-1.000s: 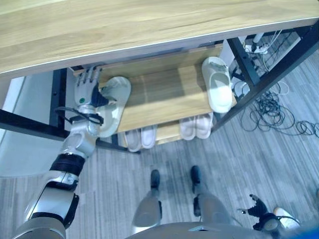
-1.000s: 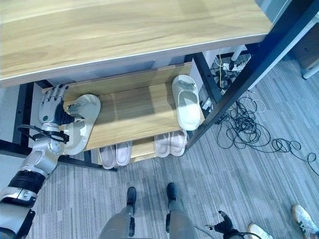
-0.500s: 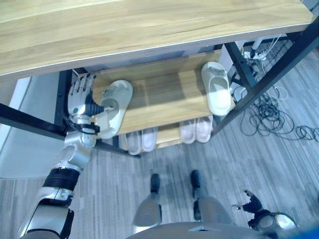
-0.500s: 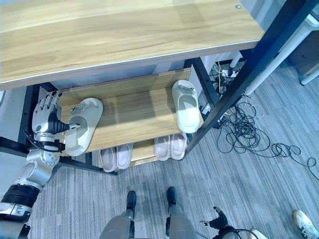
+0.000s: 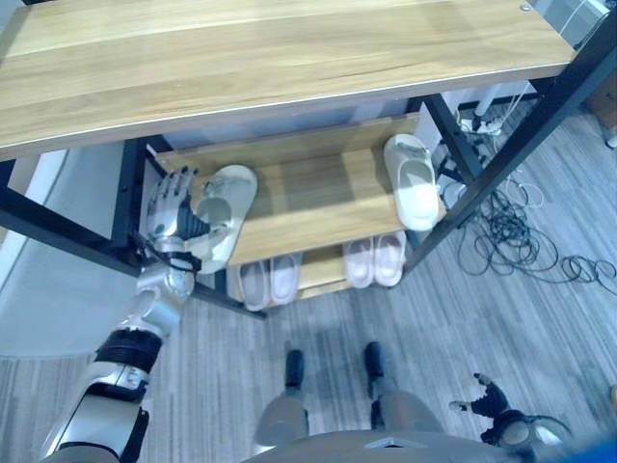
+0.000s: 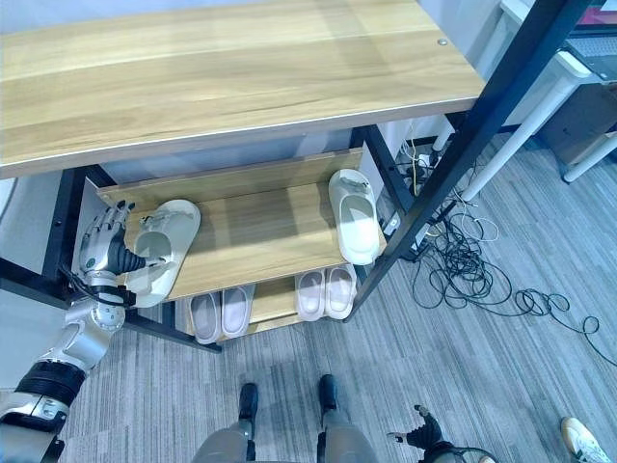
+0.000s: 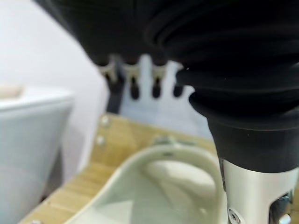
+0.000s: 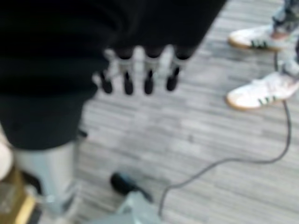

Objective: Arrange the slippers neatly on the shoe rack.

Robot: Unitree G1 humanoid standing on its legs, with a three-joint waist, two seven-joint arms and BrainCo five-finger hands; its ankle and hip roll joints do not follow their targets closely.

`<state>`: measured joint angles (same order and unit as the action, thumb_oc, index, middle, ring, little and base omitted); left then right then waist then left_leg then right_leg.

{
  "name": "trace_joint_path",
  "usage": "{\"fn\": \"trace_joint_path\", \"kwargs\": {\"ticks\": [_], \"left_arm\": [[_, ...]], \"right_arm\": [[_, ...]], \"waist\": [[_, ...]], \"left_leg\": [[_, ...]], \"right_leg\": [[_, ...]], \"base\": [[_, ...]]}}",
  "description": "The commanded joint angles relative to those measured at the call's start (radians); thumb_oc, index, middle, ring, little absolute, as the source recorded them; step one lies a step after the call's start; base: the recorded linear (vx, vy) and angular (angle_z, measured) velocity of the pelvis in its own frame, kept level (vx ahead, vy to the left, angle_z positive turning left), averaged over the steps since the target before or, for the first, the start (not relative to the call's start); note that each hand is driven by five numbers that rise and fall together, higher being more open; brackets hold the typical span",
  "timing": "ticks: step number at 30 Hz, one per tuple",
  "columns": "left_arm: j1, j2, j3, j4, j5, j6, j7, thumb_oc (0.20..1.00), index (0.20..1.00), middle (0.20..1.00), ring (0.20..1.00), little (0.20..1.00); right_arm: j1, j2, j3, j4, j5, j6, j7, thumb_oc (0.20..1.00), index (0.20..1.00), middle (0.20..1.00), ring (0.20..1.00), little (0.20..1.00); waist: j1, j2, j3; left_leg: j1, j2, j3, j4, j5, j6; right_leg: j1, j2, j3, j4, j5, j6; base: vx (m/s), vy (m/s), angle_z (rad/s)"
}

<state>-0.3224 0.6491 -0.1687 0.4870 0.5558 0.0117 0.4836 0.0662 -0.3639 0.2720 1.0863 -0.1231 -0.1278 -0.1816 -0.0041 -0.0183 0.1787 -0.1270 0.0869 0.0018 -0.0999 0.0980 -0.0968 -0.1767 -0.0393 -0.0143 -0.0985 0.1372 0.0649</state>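
- Grey striped plank floor point(image 6: 501, 376) runs under a black-framed shoe rack point(image 6: 439, 183) with a broad light-wood top point(image 6: 231, 77); a tangle of dark cables point(image 6: 472, 275) lies on the floor off the rack's right end.
- On the rack's middle wooden shelf point(image 6: 260, 227) a pale cream rubber slipper point(image 6: 166, 246) lies at the left end, angled, with its heel hanging just past the shelf's front edge.
- My left hand point(image 6: 104, 249) sits at that slipper's left side, fingers straight and spread, pointing toward the back of the shelf, my thumb reaching toward the slipper's side; nothing is gripped. From my left wrist view the slipper's opening point(image 7: 180, 175) lies just past the dark cover, with the fingertips point(image 7: 134, 88) stretched out above the wood.
- A second pale cream slipper point(image 6: 353, 217) lies at the shelf's right end, toe toward the back, well apart from the first.
- On the lowest shelf two pairs of white slippers stand side by side: one pair on the left point(image 6: 220, 311), one on the right point(image 6: 326, 291).
- My right hand point(image 5: 492, 397) hangs low at my right side above the floor, fingers loose and straight in my right wrist view point(image 8: 138, 74), empty.
- A person's white sneakers point(image 8: 257, 65) stand on the floor beyond that hand.
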Motion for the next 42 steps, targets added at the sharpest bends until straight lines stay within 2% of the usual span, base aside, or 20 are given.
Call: {"fn": "trace_joint_path", "kwargs": {"ticks": [1,6,17,31,42], "left_arm": [[-0.107,0.023,-0.024,0.071,-0.029,-0.02,0.025,1.0,1.0,1.0,1.0,1.0],[-0.103,-0.012,-0.051,0.087,-0.018,-0.014,0.024,1.0,1.0,1.0,1.0,1.0],[-0.169,0.053,-0.051,0.054,0.02,0.003,0.04,1.0,1.0,1.0,1.0,1.0],[-0.191,0.071,-0.036,0.076,0.007,0.018,0.049,1.0,1.0,1.0,1.0,1.0],[-0.17,0.093,-0.018,-0.004,0.017,0.007,0.033,1.0,1.0,1.0,1.0,1.0]], "right_arm": [[-0.017,-0.042,0.027,-0.035,-0.016,-0.006,-0.018,1.0,1.0,1.0,1.0,1.0],[-0.05,-0.022,0.045,-0.055,-0.026,-0.006,-0.032,1.0,1.0,1.0,1.0,1.0],[-0.012,-0.011,0.042,-0.077,-0.039,-0.013,-0.041,1.0,1.0,1.0,1.0,1.0],[-0.019,0.003,0.068,-0.076,-0.043,-0.01,-0.038,1.0,1.0,1.0,1.0,1.0],[-0.011,0.019,0.065,-0.059,-0.035,-0.004,-0.028,1.0,1.0,1.0,1.0,1.0]], "waist": [[-0.005,0.006,0.041],[0.002,0.003,0.024],[-0.006,-0.003,0.017],[-0.008,0.0,0.017],[-0.002,0.006,0.012]], "left_leg": [[-0.072,-0.031,-0.031,0.013,-0.023,0.04],[-0.077,-0.032,-0.037,0.013,-0.027,0.042],[-0.089,-0.031,-0.033,0.013,-0.031,0.042],[-0.089,-0.031,-0.027,0.013,-0.032,0.042],[-0.077,-0.033,-0.024,0.013,-0.038,0.043]], "right_leg": [[0.016,-0.041,-0.008,0.063,-0.136,0.072],[0.016,-0.042,-0.013,0.056,-0.137,0.071],[-0.002,-0.04,-0.004,0.057,-0.134,0.075],[-0.005,-0.038,-0.001,0.058,-0.134,0.074],[0.004,-0.039,-0.003,0.059,-0.139,0.075]], "base": [[0.03,0.012,-0.02],[0.03,0.0,0.0],[0.01,0.001,0.01],[0.0,0.0,-0.01],[0.0,0.0,0.0]]}}
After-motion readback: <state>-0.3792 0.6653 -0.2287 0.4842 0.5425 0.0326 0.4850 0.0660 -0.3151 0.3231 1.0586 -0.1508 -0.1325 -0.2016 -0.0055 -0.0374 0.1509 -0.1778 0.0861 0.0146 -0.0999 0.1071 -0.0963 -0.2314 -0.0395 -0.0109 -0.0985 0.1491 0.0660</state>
